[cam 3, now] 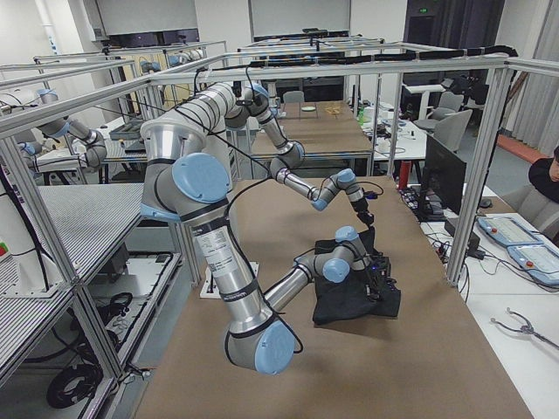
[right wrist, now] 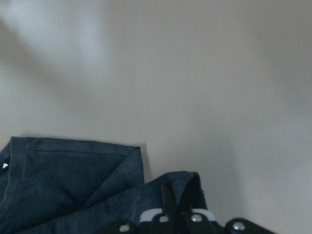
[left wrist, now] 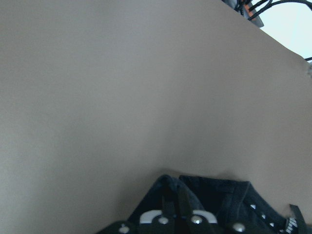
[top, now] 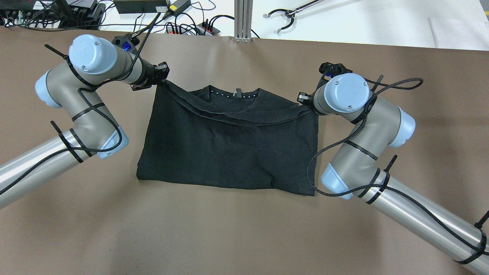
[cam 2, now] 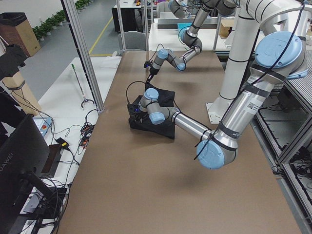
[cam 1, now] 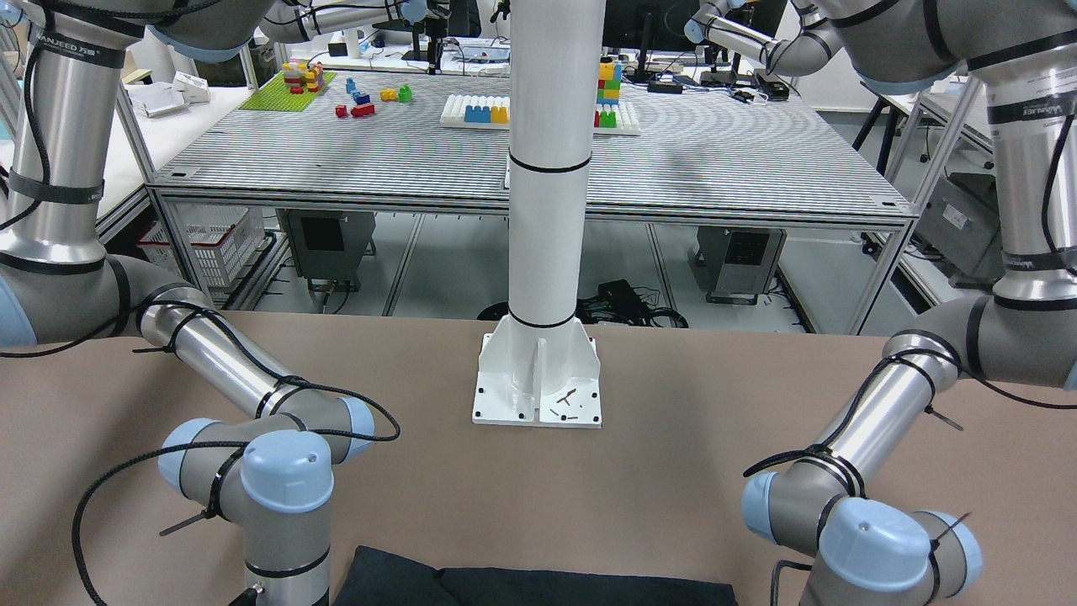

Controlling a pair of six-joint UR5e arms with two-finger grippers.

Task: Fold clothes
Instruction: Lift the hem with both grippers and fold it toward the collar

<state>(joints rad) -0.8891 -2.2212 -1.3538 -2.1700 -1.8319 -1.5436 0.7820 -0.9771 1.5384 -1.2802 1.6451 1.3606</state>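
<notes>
Left fingers (left wrist: 169, 207), right fingers (right wrist: 167, 201) each pinch 1 clothes (top: 229, 149) corner.

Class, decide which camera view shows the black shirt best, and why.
Overhead: nearly the whole shirt shows, collar and folded-over hem included. Front-facing catches only an edge at the frame's bottom; the side views show it small and partly hidden; the wrist views show just corners.
</notes>
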